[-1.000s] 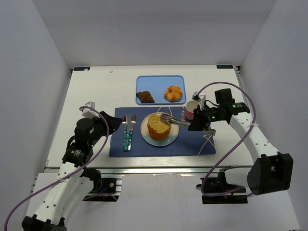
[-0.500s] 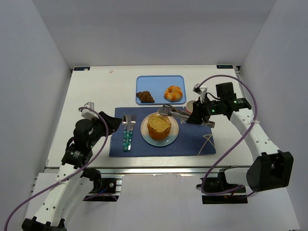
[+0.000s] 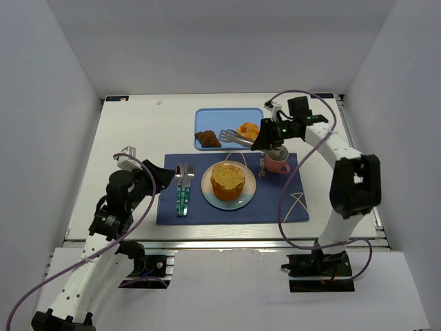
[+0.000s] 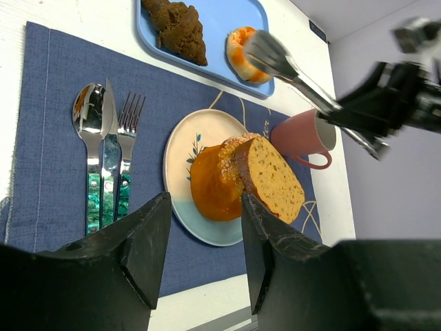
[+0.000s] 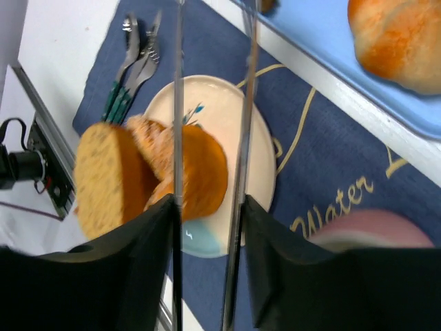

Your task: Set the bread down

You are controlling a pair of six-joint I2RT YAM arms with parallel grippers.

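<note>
A sliced orange bread [image 3: 228, 181] lies on the round plate [image 3: 210, 193] on the blue placemat; it also shows in the left wrist view [image 4: 241, 181] and the right wrist view [image 5: 138, 179]. My right gripper [image 3: 265, 136], part open, holds metal tongs [image 3: 238, 138], whose empty tips hang spread above the blue tray [image 3: 227, 114], between an orange bun [image 3: 248, 131] and a brown pastry [image 3: 207, 139]. In the right wrist view the tong arms [image 5: 178, 103] run between my fingers. My left gripper [image 3: 165, 176] is open and empty at the placemat's left edge.
A pink mug [image 3: 275, 164] stands right of the plate, under my right wrist. A spoon, knife and fork [image 3: 183, 186] lie left of the plate. The placemat [image 3: 275, 203] lies near the table's front edge.
My right gripper has lifted the tongs off the bread and swung them back and left to over the tray. The bread stays on the plate. The left arm has not moved.
</note>
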